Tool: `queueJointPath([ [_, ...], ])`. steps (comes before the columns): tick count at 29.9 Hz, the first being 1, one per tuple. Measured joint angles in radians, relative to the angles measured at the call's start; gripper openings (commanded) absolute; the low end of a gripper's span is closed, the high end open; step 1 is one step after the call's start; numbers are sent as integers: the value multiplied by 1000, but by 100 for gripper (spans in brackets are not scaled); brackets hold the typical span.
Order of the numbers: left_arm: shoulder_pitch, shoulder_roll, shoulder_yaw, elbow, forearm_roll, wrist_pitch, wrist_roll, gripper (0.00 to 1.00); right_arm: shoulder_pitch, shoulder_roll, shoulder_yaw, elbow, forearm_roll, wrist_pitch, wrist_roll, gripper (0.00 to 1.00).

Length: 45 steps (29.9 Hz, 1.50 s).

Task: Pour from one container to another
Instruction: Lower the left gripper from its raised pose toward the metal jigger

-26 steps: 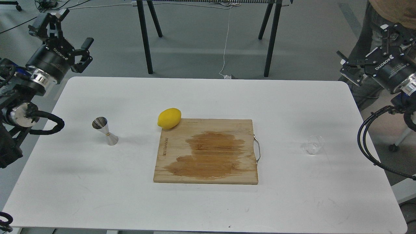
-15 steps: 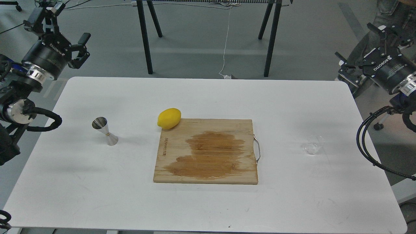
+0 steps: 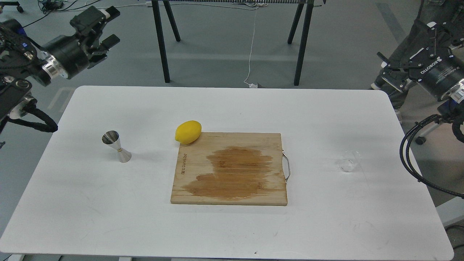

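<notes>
Hanging off the table's far corners, our left gripper (image 3: 105, 27) gapes with fingers apart, holding nothing; our right gripper (image 3: 407, 61) is open and empty too; the steel jigger (image 3: 116, 146) stands upright, mouth skyward, left of the cutting board (image 3: 232, 168); the glass cup (image 3: 350, 161) stands upright at right.

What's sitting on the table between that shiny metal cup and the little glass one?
In the head view, a wooden cutting board between jigger and glass cup, lemon at its corner.
</notes>
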Motion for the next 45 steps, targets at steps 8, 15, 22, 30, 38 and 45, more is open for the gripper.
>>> queueJointPath([
  [8,189,130,12,-231,286,604,0,100,-2,4,-1,-1,0,0,0,99],
  [15,481,272,12,-404,361,809,0,100,-3,4,-4,-5,0,0,0,99],
  [22,682,280,6,-390,455,812,0,100,-4,4,-4,-10,0,0,0,99],
  [30,764,182,10,-281,503,812,0,98,-15,2,-8,-11,0,0,0,99],
  [38,759,3,14,-68,577,812,0,98,-15,-3,-6,-8,0,0,0,99],
  [45,705,-91,27,45,583,812,0,98,-16,-11,-3,-5,0,0,0,99],
])
